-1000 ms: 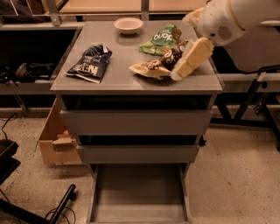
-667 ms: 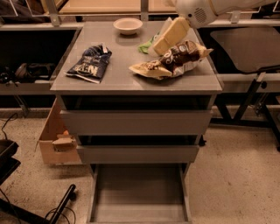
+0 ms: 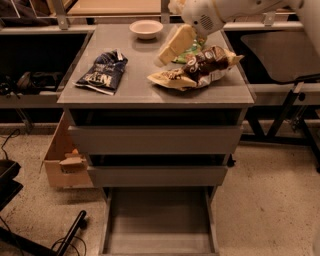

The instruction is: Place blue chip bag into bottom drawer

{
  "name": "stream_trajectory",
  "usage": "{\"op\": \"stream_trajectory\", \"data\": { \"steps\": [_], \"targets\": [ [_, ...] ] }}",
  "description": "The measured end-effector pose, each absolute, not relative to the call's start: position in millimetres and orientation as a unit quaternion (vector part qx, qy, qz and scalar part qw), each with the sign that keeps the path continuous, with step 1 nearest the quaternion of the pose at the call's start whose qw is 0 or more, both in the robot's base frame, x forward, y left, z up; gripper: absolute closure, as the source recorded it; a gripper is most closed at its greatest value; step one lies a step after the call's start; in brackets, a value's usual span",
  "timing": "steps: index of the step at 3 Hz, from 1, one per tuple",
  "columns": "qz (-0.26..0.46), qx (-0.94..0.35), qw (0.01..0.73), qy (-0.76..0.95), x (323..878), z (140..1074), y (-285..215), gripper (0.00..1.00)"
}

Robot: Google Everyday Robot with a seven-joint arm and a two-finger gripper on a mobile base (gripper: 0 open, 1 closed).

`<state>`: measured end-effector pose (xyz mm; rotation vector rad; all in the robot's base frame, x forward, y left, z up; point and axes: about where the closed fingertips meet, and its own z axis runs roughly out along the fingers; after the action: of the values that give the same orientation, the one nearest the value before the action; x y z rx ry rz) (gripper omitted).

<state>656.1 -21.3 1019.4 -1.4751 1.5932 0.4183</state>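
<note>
A small dark blue chip bag (image 3: 101,71) with white lettering lies flat and crinkled on the left part of a grey cabinet top (image 3: 145,92), left of centre in the frame. Nothing touches it.

Near the middle of the top edge of the frame, toward the back of the same surface, stands a small white bowl (image 3: 146,28); its inside cannot be made out. To the right lies a larger brown-and-cream bag (image 3: 197,67), on its side and close to the right edge of the surface. Behind it is a green bag (image 3: 189,50), mostly hidden, with only a sliver showing.

The robot's gripper (image 3: 167,52) comes in from the upper right as a cream-coloured wedge slanting down and to the left. It hangs over the back of the surface, between the bowl and the brown-and-cream bag, covering most of the green bag and well apart from the blue chip bag. It holds nothing that can be seen, and whether it is spread or pressed together cannot be told. The white arm (image 3: 220,12) behind it is cut off by the top edge.

Below the surface, the top drawer (image 3: 155,139) and middle drawer (image 3: 157,175) show grey fronts with dark gaps above them that hide their insides. The bottom drawer (image 3: 160,220) is pulled far out toward the lower edge, showing a flat grey floor; its front is cut off by the frame.

A cardboard box (image 3: 60,167) sits on the floor left of the cabinet, its contents hard to make out.
</note>
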Motion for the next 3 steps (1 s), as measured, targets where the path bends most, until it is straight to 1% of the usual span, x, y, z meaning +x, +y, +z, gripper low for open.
{"op": "stream_trajectory", "data": {
  "steps": [1, 2, 3],
  "targets": [
    [0.178, -0.584, 0.432, 0.664, 716, 981, 23, 0.00],
    [0.190, -0.569, 0.410, 0.687, 757, 945, 58, 0.00],
    [0.210, -0.558, 0.393, 0.700, 780, 914, 92, 0.00]
  ]
}}
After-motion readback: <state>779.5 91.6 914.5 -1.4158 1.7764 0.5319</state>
